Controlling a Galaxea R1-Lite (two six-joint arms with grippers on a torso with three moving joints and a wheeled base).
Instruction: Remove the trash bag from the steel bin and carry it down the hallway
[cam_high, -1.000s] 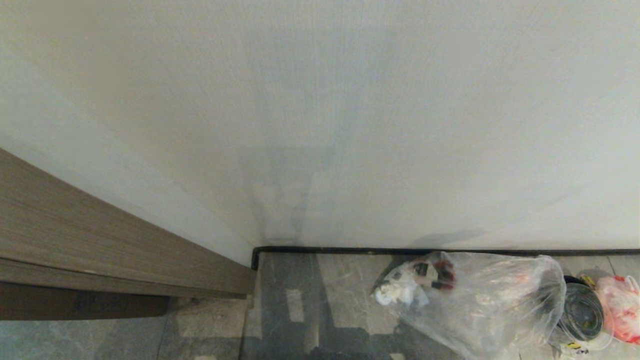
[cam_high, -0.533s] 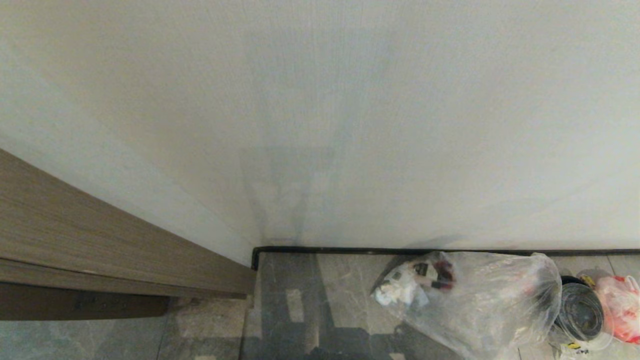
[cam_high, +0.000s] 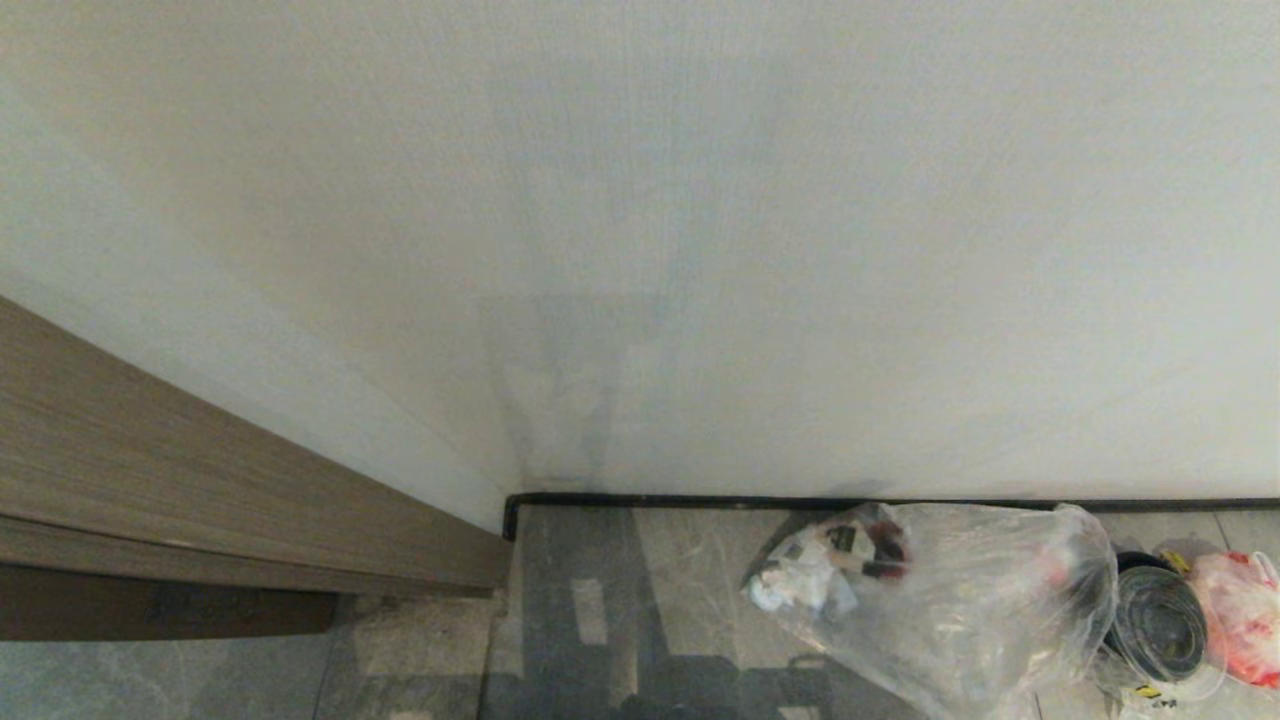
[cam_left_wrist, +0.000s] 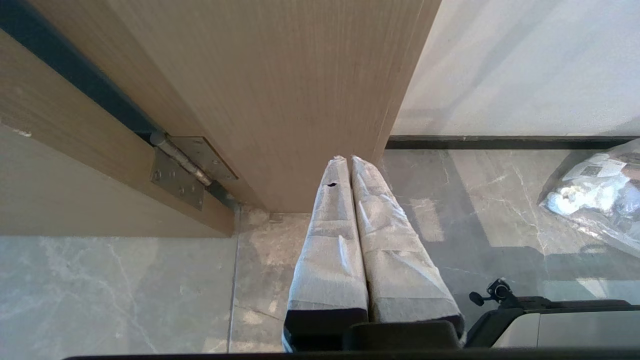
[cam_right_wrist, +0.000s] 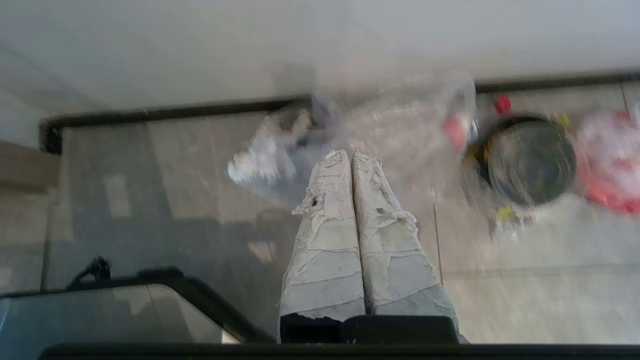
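Note:
The trash bag (cam_high: 960, 600), clear and crinkly with white, dark and red rubbish inside, lies on its side on the hallway's grey marbled floor (cam_high: 680, 570) against the dark skirting. It also shows as the trash bag (cam_left_wrist: 600, 195) in the left wrist view and, blurred, as the trash bag (cam_right_wrist: 300, 145) in the right wrist view. My right gripper (cam_right_wrist: 350, 154) hangs above the floor just short of the bag, shut and empty. My left gripper (cam_left_wrist: 348, 157) is shut and empty near the wooden door's edge. The steel bin is out of view.
A wooden door (cam_high: 200, 480) and its hinge (cam_left_wrist: 185, 167) stand at the left. Right of the trash bag sit a dark round container in clear plastic (cam_high: 1160, 625) and a pinkish-red bag (cam_high: 1245, 615). A pale wall (cam_high: 700, 250) closes the way ahead. My base's edge (cam_right_wrist: 125, 305) shows below.
The trash bag's right end has sagged a little and settled on the floor. The faint shadow on the wall above it has shrunk. The head camera has not moved.

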